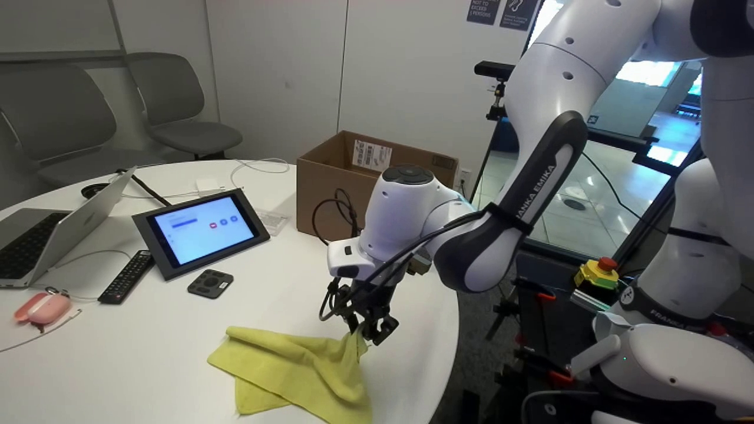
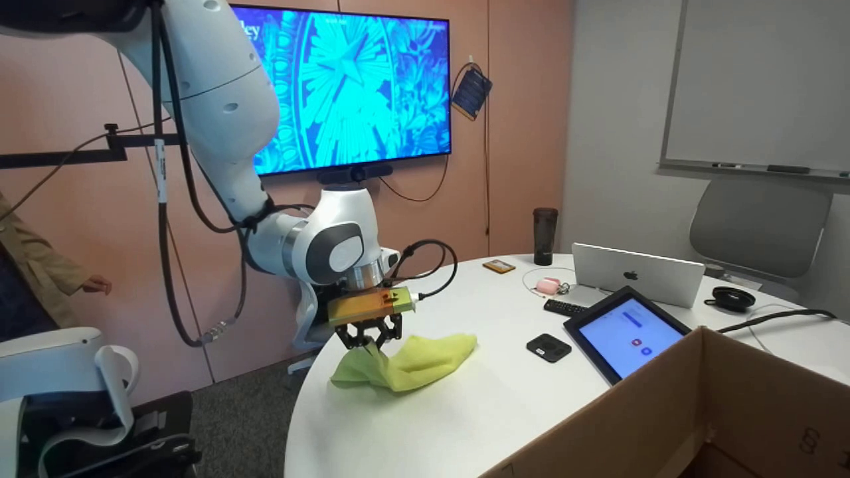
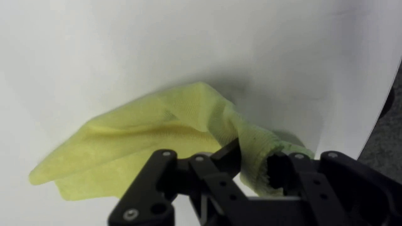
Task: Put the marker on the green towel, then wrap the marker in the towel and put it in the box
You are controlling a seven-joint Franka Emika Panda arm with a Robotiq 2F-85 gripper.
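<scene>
Wrapping looks like the step in hand, with the boxing not yet done. The green towel (image 1: 294,365) lies on the white table (image 1: 147,365), creased and partly doubled over, one end drawn up into a small peak. The marker cannot be made out in any view; it may well be hidden by the cloth, but that is a guess, and whether any wrap would hold cannot be told. What seems left is to finish the fold, gather the bundle and carry it to the open cardboard box (image 1: 318,182), which stands on the same table, well apart from the towel. The Franka Panda arm (image 1: 554,76) reaches over the table and bends down at its end, so that the Robotiq gripper (image 3: 254,163) points downward, low and near the table's edge. Its black fingers (image 3: 227,158) are closed on a bunched ridge of the towel, which shows pinched between them in the wrist view.
</scene>
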